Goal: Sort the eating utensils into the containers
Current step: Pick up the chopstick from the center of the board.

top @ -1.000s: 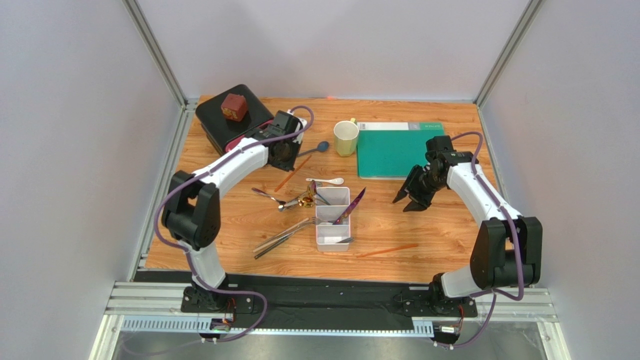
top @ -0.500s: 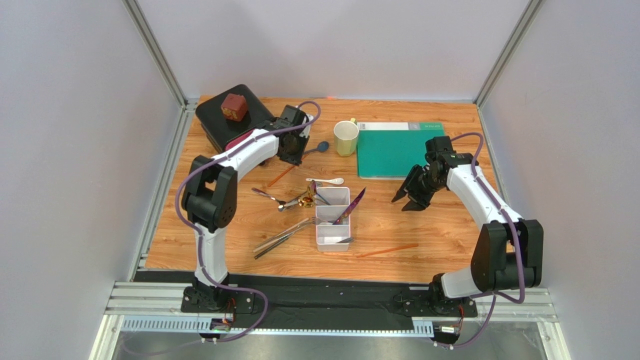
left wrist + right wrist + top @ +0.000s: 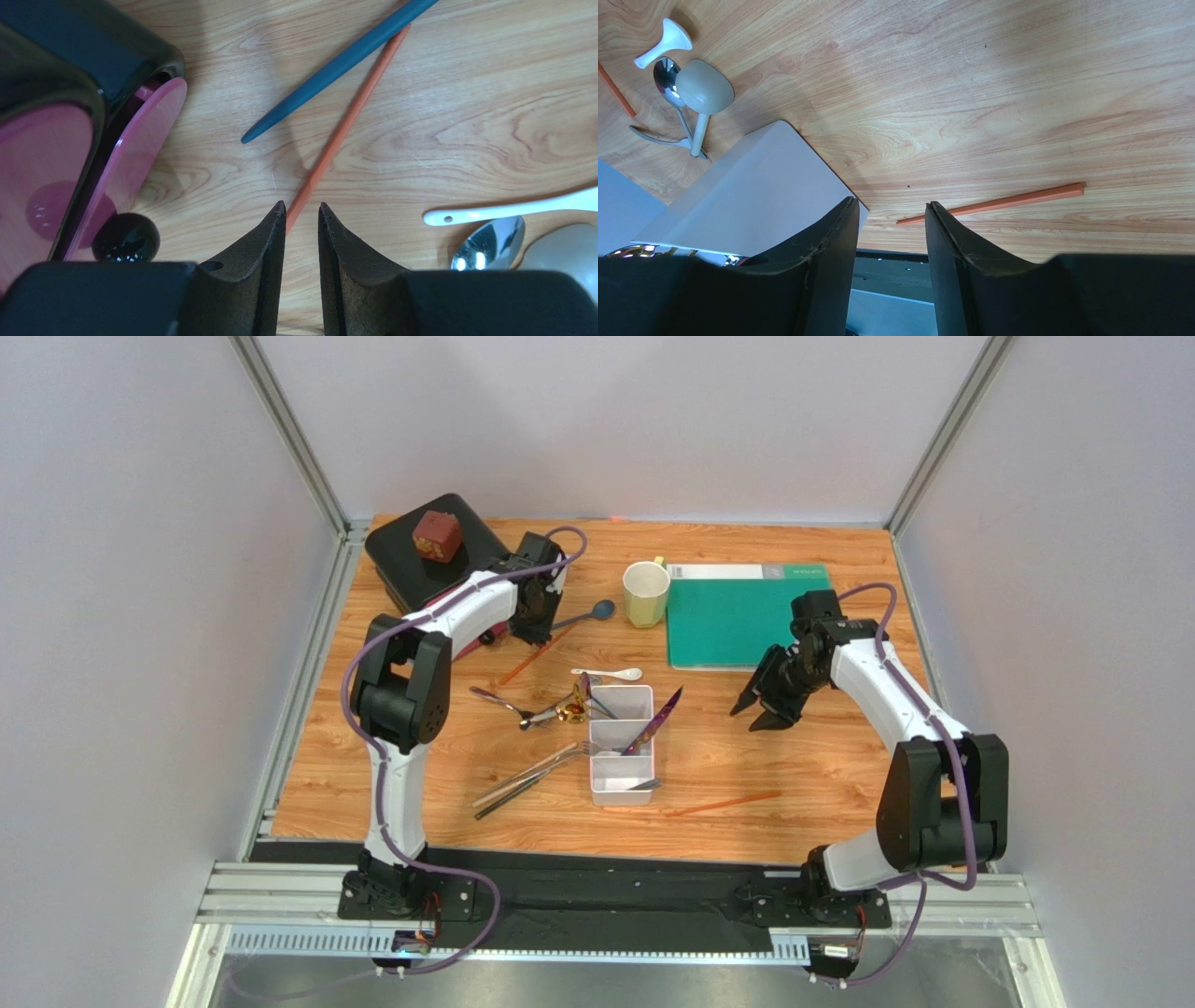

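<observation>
Chopstick (image 3: 347,120) (slim, orange) ends at barely parted, empty left fingers (image 3: 253,280); right fingers (image 3: 822,273) wider, empty.

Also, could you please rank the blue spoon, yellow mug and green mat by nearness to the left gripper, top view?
1. Blue spoon, just right of the left gripper.
2. Yellow mug, further right.
3. Green mat, farthest right.

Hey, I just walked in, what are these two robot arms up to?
They're sorting cutlery into a white tray. The left hand, slightly open, is down at the end of an orange chopstick near the black box, not gripping yet. The right hand hovers open and empty. A few pieces sit in the tray; most lie on the table.
</observation>
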Robot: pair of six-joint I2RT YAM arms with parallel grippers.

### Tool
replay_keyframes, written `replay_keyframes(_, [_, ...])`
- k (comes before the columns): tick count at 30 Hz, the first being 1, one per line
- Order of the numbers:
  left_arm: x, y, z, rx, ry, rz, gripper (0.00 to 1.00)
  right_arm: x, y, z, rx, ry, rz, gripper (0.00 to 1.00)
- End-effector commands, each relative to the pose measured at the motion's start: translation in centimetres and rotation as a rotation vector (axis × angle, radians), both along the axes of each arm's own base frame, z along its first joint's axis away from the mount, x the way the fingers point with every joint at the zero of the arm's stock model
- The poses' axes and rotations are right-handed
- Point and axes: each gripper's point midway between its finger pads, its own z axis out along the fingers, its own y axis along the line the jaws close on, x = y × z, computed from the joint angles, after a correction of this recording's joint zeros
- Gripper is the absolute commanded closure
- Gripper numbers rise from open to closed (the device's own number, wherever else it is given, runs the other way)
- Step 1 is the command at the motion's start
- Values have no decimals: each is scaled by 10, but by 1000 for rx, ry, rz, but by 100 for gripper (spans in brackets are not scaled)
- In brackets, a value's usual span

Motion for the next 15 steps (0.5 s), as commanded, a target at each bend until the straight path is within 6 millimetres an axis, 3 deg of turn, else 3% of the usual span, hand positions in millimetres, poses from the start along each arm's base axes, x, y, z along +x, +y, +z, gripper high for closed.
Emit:
replay_keyframes(1, [4,-6,-7,-16,30,-5,71,14,5,10,15,-39,33,56])
replay_keyframes(12, [-3,-11,-30,-26,99,-27,71,19,5,8,14,-29,45,56])
replay_keyframes(15, [-8,-13,-32,-43,117,-34,75,19,4,8,13,-28,44,56])
